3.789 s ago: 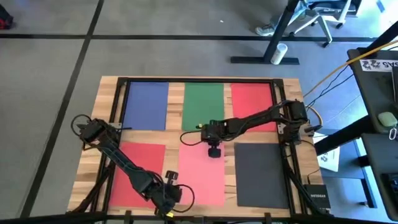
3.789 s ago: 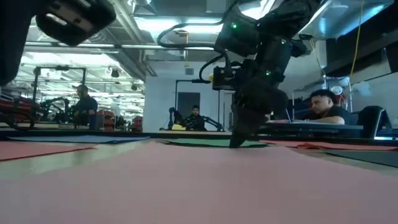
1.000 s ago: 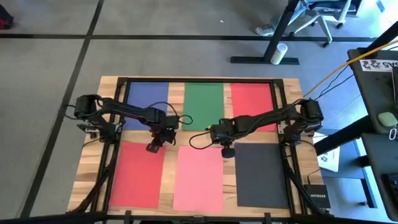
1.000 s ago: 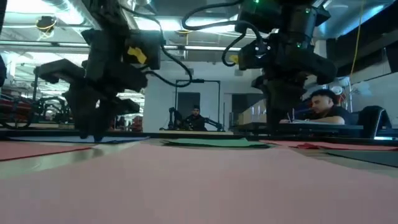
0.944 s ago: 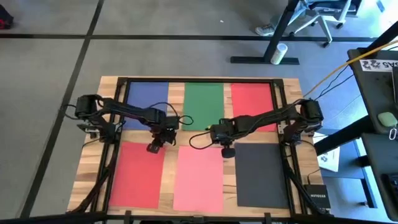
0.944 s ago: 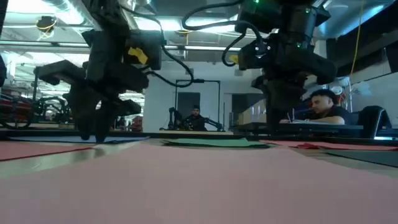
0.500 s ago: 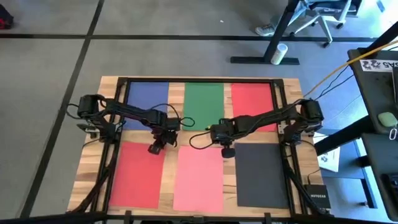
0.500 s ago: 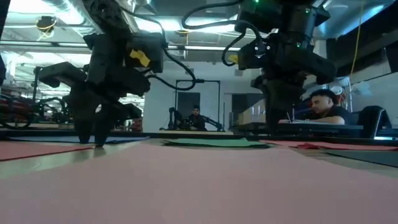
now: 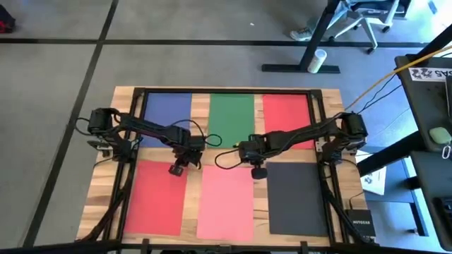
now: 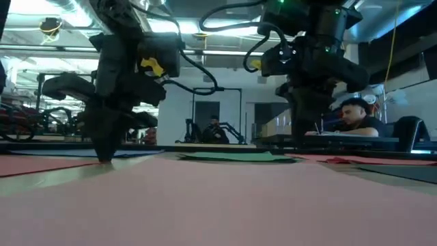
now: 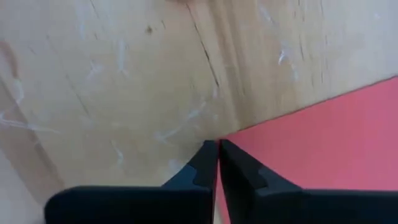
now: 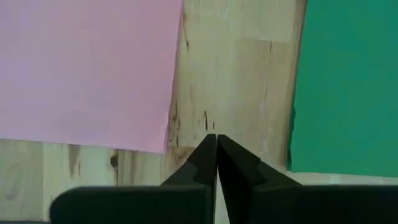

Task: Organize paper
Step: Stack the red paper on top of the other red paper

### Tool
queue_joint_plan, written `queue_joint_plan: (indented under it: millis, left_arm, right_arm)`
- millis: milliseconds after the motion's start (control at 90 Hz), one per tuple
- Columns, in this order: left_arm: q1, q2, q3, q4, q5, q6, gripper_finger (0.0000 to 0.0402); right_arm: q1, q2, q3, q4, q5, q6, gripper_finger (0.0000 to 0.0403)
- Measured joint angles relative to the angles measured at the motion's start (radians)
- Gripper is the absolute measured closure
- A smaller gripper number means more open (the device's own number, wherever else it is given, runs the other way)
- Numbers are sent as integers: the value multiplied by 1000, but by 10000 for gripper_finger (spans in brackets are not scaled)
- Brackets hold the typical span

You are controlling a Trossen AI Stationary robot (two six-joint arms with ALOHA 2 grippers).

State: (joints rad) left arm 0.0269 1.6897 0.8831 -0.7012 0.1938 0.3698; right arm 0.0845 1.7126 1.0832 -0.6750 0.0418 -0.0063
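Six sheets of paper lie in two rows on the wooden table [image 9: 332,95]; the left gripper [image 11: 217,149], fingers pressed together, touches the near-left red sheet [image 9: 155,197] at its corner. Pushing could buckle that sheet or skew the row. The right gripper [image 12: 216,143], also closed, sits on bare wood between the salmon pink sheet [image 9: 226,201] and the green sheet [image 9: 232,120].

- Wooden table [image 9: 328,106]: light butcher-block top with a dark frame, standing on grey carpet; taken as landmark for every entry below.
- Office chair [image 9: 364,17]: white base, beyond the table's far right corner.
- Desk leg [image 9: 311,46]: dark, with a flat foot, beside the chair, beyond the table's far edge.
- White cylinder [image 9: 320,56]: lying on the carpet at that foot.
- Yellow cable [image 9: 385,81]: running off the table's right side.
- Black box [image 9: 358,226]: on the table, at its near right corner.
- Seated person [image 10: 355,113]: behind the table, to the right.
- Second person [image 10: 214,126]: farther back, behind the table's middle.
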Motion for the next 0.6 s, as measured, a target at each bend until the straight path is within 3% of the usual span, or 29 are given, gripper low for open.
queue_joint_plan:
  millis: [256,456,600]
  left_arm:
    - [-2,-54,85,-90,1,5,401]
    - [6,-76,158,-173,-90,27,401]
    - [47,-86,202,-214,-129,31,401]
  right_arm:
    - [0,0,0,-2,0,-1,403]
    - [0,0,0,0,1,-2,403]
    - [0,0,0,132,21,12,403]
